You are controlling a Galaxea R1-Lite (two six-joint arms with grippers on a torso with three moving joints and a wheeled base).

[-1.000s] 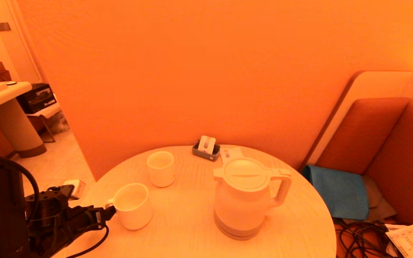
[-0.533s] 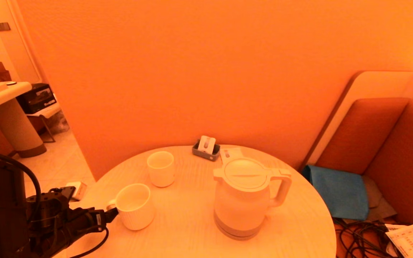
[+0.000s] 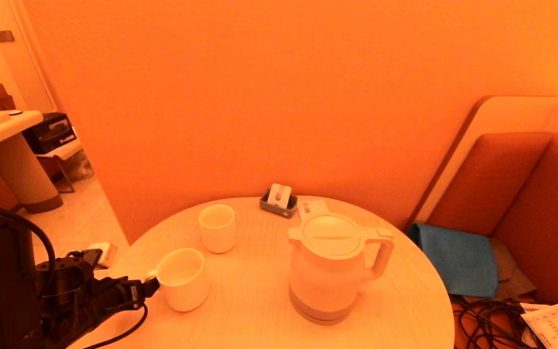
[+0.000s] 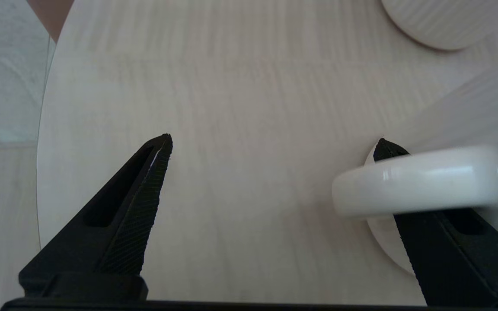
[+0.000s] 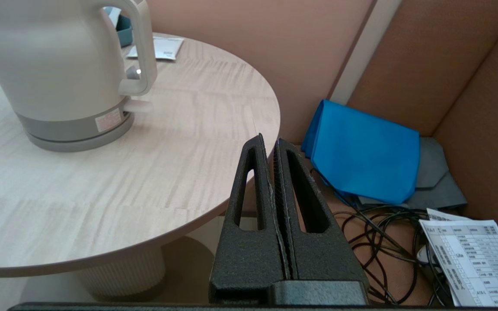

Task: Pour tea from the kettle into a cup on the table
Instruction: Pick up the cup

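Observation:
The white kettle (image 3: pixel 327 269) stands upright on the right half of the round table (image 3: pixel 250 315), its loop handle turned to the right. The small handleless cup (image 3: pixel 217 228) stands at the back left, empty. My left gripper (image 3: pixel 149 288) is at the table's left edge, open, against the side handle of the wider white mug (image 3: pixel 183 278). In the left wrist view this gripper (image 4: pixel 273 144) gapes wide over bare wood, and the mug's handle (image 4: pixel 422 179) crosses in front of one finger. My right gripper (image 5: pixel 270 142) is shut and empty, raised beside the table's right edge, apart from the kettle (image 5: pixel 54 73).
A small grey holder (image 3: pixel 279 199) and a flat packet (image 3: pixel 310 209) lie at the table's back edge. Right of the table, a bench holds a blue cloth (image 5: pixel 365 151), tangled cables (image 5: pixel 387 233) and a printed sheet (image 5: pixel 469 259). A wall stands close behind.
My left arm moved only slightly by the mug's handle, and the mug has slid slightly to the right. The kettle and the cup have not moved.

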